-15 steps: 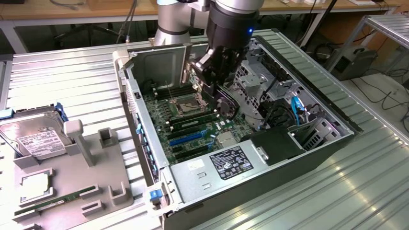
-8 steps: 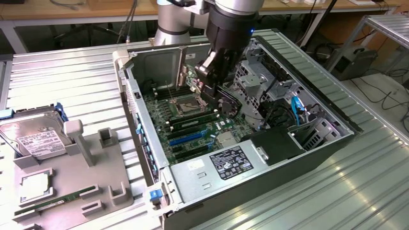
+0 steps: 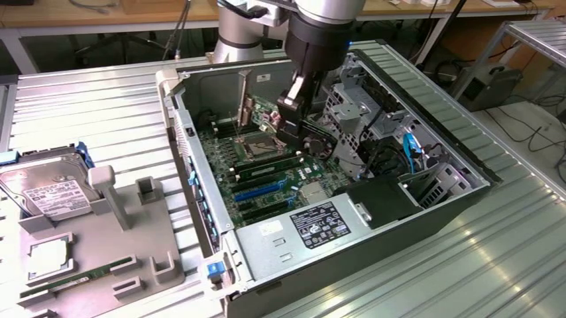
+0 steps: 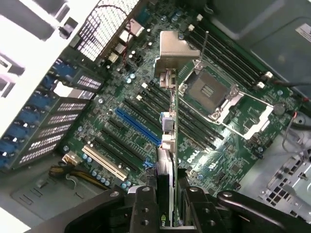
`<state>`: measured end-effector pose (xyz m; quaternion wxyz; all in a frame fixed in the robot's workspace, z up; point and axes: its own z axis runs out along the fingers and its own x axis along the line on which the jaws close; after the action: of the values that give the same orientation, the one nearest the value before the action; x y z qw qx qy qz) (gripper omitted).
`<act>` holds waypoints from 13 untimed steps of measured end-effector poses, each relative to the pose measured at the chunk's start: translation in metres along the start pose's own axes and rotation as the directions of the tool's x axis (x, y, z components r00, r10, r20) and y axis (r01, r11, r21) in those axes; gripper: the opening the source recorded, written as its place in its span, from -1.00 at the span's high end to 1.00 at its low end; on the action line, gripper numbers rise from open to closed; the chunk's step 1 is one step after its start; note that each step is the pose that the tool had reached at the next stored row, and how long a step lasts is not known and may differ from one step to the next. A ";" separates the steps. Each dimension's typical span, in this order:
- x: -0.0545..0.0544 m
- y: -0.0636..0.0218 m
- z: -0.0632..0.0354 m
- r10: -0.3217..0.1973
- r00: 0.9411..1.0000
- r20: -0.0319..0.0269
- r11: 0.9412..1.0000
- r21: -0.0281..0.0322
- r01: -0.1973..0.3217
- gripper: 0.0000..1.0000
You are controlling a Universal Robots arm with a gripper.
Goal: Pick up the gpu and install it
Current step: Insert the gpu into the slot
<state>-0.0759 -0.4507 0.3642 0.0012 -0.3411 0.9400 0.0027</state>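
Upper centre of the exterior view: claw (image 3: 290,109) is inside the open computer case (image 3: 425,218), closed on the gpu (image 3: 259,112). In the wrist view the fingers (image 4: 146,213) clamp the card edge-on, its silver bracket (image 4: 172,48) at the far end, over the motherboard (image 4: 233,165), beside the blue slot (image 4: 137,127). Seating cannot be told.
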 end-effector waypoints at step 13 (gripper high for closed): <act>0.000 0.0000 0.0062 -0.338 0.941 -0.001 0.941 -0.002 0.338 0.47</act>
<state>-0.0759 -0.4507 0.3579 0.0008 -0.4972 0.8676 0.0029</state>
